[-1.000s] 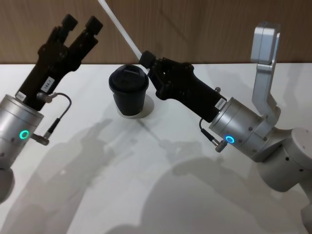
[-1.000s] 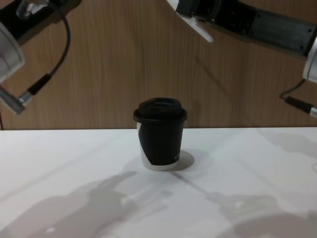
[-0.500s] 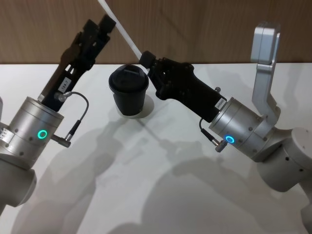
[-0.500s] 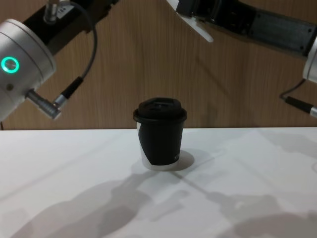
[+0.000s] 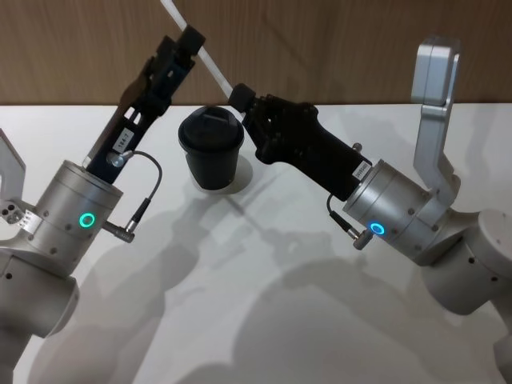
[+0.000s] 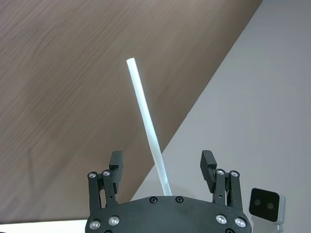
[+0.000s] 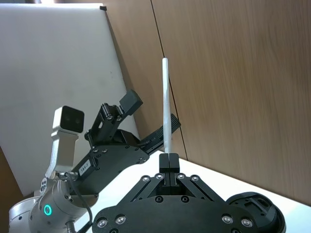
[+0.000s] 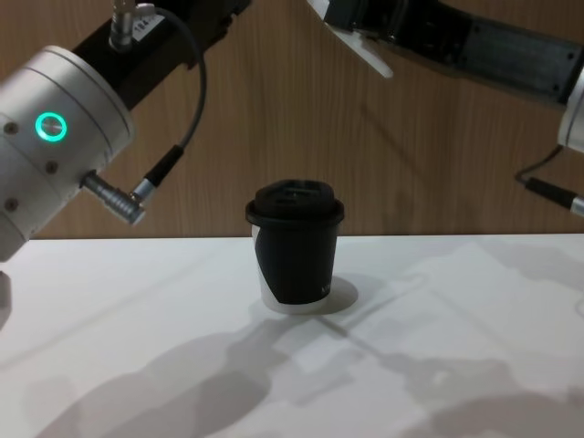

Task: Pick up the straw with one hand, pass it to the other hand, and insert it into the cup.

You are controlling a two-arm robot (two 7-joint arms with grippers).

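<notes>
Right hand (image 5: 238, 96), upper centre of head view, is clamped on the lower part of the straw (image 5: 214, 69). Straw slants up-left to the top edge. In right wrist view its fingers (image 7: 164, 161) are pinched together w/ straw (image 7: 166, 107) rising from them. Left hand (image 5: 186, 42) is up at the straw's upper part and spread wide. In left wrist view the straw (image 6: 146, 121) runs btwn its fingers (image 6: 115, 162), touching neither. Cup (image 5: 212, 148) stands upright on the table (image 5: 240, 280), lid on, just lower-left of right hand's tip. In chest view the cup (image 8: 297, 242) sits centre, well below the straw end.
</notes>
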